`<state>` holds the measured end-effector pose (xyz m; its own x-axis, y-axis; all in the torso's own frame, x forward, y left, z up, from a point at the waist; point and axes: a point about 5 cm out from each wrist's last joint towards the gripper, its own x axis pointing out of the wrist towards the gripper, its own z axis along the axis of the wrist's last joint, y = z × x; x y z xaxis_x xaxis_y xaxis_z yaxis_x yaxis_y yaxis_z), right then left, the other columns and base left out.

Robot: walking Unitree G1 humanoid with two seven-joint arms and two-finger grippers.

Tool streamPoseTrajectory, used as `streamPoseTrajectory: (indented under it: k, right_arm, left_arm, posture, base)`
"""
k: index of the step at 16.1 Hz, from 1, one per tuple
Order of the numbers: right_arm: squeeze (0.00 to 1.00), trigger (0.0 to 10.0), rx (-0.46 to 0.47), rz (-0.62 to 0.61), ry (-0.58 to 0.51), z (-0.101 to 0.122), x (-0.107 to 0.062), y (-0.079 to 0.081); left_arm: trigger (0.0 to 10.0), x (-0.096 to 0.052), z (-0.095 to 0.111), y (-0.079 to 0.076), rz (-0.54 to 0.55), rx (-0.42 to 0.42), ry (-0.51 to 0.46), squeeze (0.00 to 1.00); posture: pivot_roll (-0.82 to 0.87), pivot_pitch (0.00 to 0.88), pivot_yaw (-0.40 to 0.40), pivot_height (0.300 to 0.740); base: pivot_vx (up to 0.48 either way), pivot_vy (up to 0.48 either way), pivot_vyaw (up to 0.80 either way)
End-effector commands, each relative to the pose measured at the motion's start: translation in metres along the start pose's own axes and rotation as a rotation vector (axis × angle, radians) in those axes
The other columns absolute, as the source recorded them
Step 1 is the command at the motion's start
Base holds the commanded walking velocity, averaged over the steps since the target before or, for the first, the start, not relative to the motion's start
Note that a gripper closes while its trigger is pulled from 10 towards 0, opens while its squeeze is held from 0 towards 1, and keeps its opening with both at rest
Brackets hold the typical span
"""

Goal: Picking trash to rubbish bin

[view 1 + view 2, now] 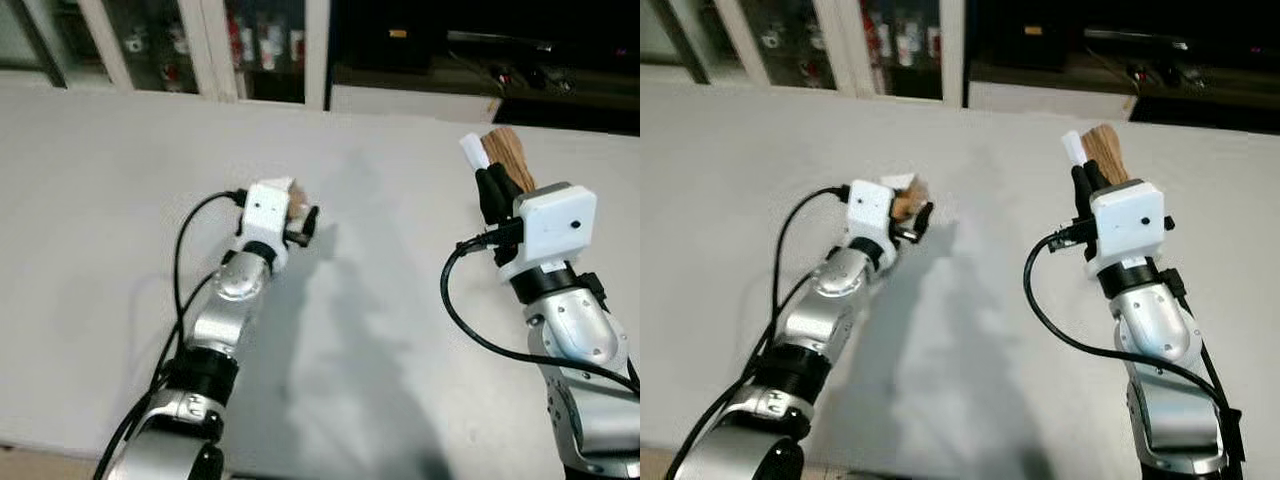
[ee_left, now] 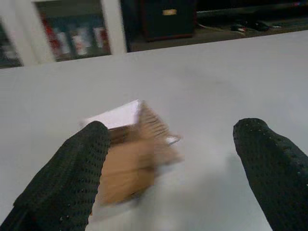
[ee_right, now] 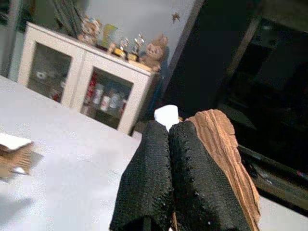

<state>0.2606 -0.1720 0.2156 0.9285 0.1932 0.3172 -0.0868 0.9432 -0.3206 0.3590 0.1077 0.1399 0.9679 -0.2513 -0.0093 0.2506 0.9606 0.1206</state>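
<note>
Grey table [image 1: 120,300], both arms raised. Right gripper [image 1: 1087,180], at two o'clock, clenched on a brown wrapper with white scrap [image 1: 1102,148]. Left gripper [image 2: 173,168], fingers spread, straddles a cardboard scrap [image 2: 130,159] lying just ahead at twelve o'clock; its long axis is blurred, probably crosswise.

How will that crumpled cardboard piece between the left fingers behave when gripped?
The cardboard piece looks corrugated and folded, so it probably crushes somewhat under the left gripper. It seems light, likely sliding on the smooth table if nudged. Its angular shape shouldn't roll.
</note>
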Motion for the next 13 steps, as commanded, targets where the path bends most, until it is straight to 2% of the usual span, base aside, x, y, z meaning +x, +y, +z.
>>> streamPoseTrajectory:
  k: [1,5,7,8,9,13]
  right_arm:
    - [0.00,10.0,-0.009,-0.001,-0.010,0.004,-0.001,-0.001]
    - [0.00,10.0,0.004,0.021,-0.006,0.006,-0.005,0.005]
    - [0.00,10.0,0.013,0.023,0.000,0.006,-0.008,0.008]
    - [0.00,10.0,0.018,0.020,0.010,0.004,-0.011,0.009]
    - [0.00,10.0,0.022,0.016,0.018,0.003,-0.014,0.010]
    - [0.00,10.0,0.030,0.006,0.031,0.004,-0.019,0.012]
  left_arm:
    - [10.0,0.000,-0.001,0.000,0.011,0.005,0.004,0.00]
    - [10.0,0.005,0.005,0.012,0.052,0.067,-0.016,0.00]
    - [10.0,0.008,0.008,0.018,0.071,0.068,-0.017,0.00]
    - [10.0,0.011,0.009,0.021,0.084,0.060,-0.014,0.75]
    - [10.0,0.013,0.008,0.023,0.096,0.057,0.000,1.00]
    - [10.0,0.019,0.011,0.023,0.096,0.051,-0.006,1.00]
  posture:
    - [0.14,0.105,-0.019,0.740]
    - [0.14,0.141,-0.014,0.740]
    - [0.13,0.160,-0.007,0.740]
    - [0.12,0.173,-0.002,0.740]
    - [0.12,0.179,0.001,0.740]
    - [0.11,0.196,0.006,0.740]
  base:
    - [0.000,0.000,0.00]
    - [0.000,0.000,0.00]
    - [0.000,0.000,0.00]
    - [0.000,0.000,0.00]
    - [0.000,0.000,0.00]
    - [0.000,0.000,0.00]
